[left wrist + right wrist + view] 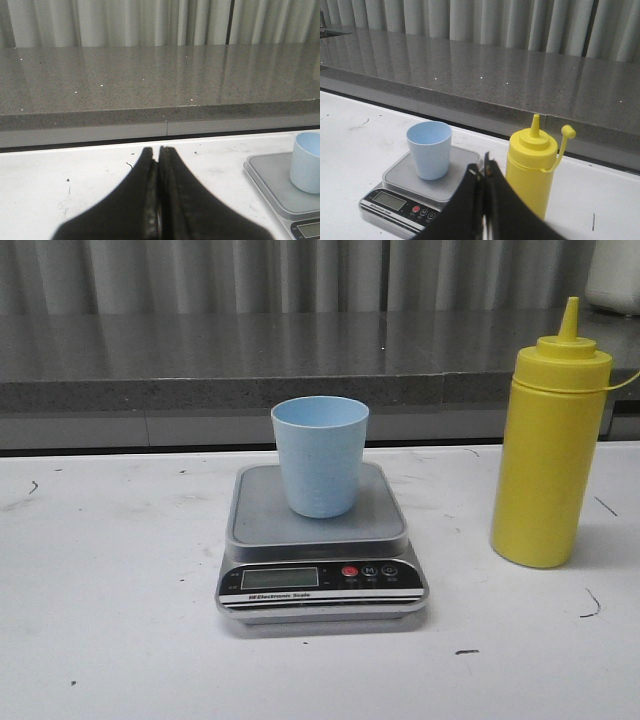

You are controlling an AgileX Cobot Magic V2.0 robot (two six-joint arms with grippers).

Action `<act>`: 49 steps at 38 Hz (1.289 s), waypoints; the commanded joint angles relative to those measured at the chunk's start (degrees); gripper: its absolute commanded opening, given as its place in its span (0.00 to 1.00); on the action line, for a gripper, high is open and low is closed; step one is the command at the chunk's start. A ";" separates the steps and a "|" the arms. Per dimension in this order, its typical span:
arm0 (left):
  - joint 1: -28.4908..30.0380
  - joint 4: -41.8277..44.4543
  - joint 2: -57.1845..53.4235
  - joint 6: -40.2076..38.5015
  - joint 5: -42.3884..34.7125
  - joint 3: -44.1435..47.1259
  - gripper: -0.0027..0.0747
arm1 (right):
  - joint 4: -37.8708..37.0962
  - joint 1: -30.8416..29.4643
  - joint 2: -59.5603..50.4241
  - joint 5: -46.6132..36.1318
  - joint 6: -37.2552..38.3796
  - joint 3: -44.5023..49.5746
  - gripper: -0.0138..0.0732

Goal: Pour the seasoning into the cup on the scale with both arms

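Spreading across the whole near part of the scene, a white table [110, 640] is seen, marked with small dark scuffs, and behind it a grey speckled stone counter [200, 355] runs from left to right below pale pleated curtains [180, 270].

At the right of the table the yellow squeeze bottle of seasoning [545, 455] is set upright, its cone nozzle uncapped, with a small cap carried on a thin yellow strap at its side. It is placed to the right of the scale and apart from it.

Near the table's middle the silver-grey digital kitchen scale [320, 575] is laid flat, its black front panel with the LCD display, one red button and two dark buttons turned toward the near edge. On its steel platform the pale blue cup [319, 455] is stood upright, open end up; nothing can be seen inside it.

No gripper is shown in the front view. In the left wrist view the left gripper [158, 165] is seen with its black fingers pressed together, nothing between them, left of the scale. In the right wrist view the right gripper [484, 172] is likewise closed on nothing, on the near side of the scale and bottle.
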 commanded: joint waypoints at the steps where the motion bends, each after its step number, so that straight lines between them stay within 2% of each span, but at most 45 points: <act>1: 0.12 -0.43 0.88 -0.46 -4.56 -1.43 0.01 | -0.10 -0.16 0.42 -4.27 -0.60 -1.94 0.03; 14: 0.53 -0.43 -0.39 -0.46 -6.67 0.63 0.01 | -0.10 -0.16 0.42 -4.27 -0.60 -1.94 0.03; 25: 7.43 -1.82 -4.33 -0.46 -8.98 11.35 0.01 | -0.10 -0.16 0.48 -4.25 -0.60 -1.93 0.03; 30: 8.12 -1.87 -4.33 -0.46 -12.83 16.02 0.01 | -0.10 -0.16 0.48 -4.25 -0.60 -1.93 0.03; 38: 8.12 -1.87 -4.33 -0.46 -27.71 24.79 0.01 | -0.10 -0.16 0.48 -4.25 -0.60 -1.93 0.03; 49: 8.12 -1.87 -4.33 -0.46 -27.73 24.67 0.01 | -0.10 -0.16 0.48 -4.25 -0.60 -1.93 0.03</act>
